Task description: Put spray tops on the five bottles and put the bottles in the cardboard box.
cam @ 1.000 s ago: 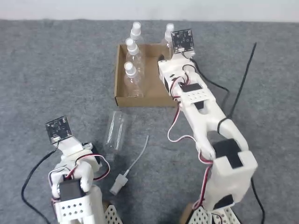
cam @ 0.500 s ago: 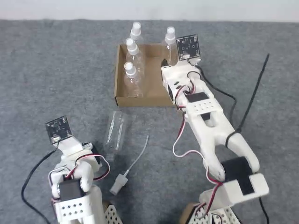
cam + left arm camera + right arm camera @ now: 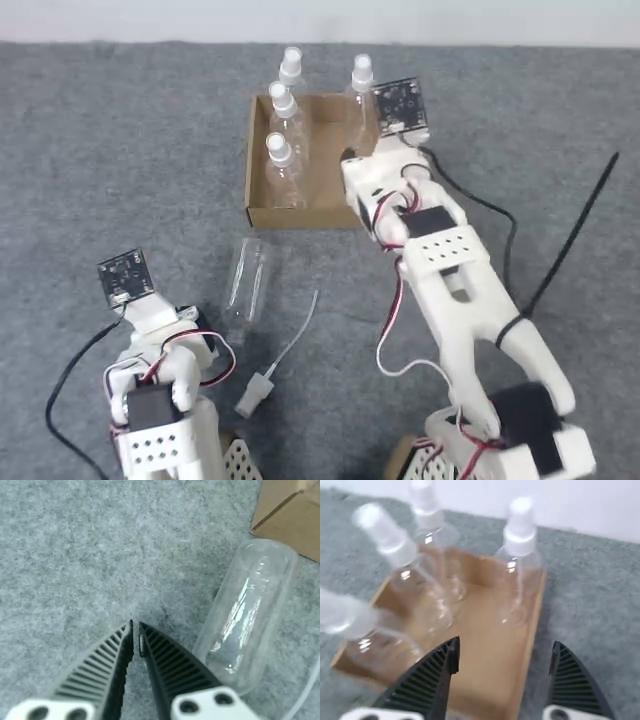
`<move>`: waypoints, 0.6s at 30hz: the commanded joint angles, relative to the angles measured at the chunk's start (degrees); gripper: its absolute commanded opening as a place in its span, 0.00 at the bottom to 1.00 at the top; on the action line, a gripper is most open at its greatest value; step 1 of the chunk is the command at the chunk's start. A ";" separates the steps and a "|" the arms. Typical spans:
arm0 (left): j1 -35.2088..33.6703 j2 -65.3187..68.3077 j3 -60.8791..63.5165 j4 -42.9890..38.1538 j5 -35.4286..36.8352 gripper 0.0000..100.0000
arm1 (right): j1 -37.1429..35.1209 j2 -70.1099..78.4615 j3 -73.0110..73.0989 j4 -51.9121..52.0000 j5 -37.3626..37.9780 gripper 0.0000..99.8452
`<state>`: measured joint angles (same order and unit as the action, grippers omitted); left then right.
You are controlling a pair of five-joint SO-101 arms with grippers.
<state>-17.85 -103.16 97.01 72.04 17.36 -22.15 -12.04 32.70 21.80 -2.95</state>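
One bottle left to cap, four at the box.

Nearest, the left gripper (image 3: 136,630) hangs over the table (image 3: 120,150), fingers all but together. The loose spray top (image 3: 255,392) lies near the bare bottle (image 3: 247,615) (on its side, short of the box); best stand it up and feed the tube in first. Beyond, the cardboard box (image 3: 257,170) holds capped bottles (image 3: 283,165), the farthest perhaps outside it, with the right gripper (image 3: 504,650) above, fingers wide apart.

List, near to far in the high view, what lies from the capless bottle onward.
The capless bottle → cardboard box → first capped bottle → second capped bottle → third capped bottle → fourth capped bottle.
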 commanded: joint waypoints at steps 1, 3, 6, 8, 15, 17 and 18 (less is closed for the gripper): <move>-0.18 -1.14 -0.48 0.18 -0.18 0.01 | -2.15 -5.85 -0.79 3.91 -0.35 0.24; -0.18 -1.14 -0.48 0.18 -0.18 0.01 | -2.15 -6.11 -0.79 4.26 -0.35 0.24; -0.18 -1.14 -0.48 0.18 -0.18 0.01 | -2.07 -6.29 -0.70 4.26 -0.35 0.24; -0.18 -1.14 -0.48 0.18 -0.18 0.01 | -1.98 -6.37 -0.62 4.35 -0.26 0.24; -0.18 -1.14 -0.48 0.18 -0.18 0.01 | -2.15 -7.16 -1.85 8.04 -0.26 0.24; -0.18 -1.14 -0.48 0.18 -0.18 0.01 | -2.24 -8.40 -2.11 9.98 -0.35 0.24; -0.18 -1.14 -0.48 0.18 -0.18 0.01 | -2.33 -9.27 -2.11 10.68 -0.35 0.24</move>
<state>-17.85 -103.16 97.01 72.04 17.36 -23.65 -14.59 32.70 29.45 -2.95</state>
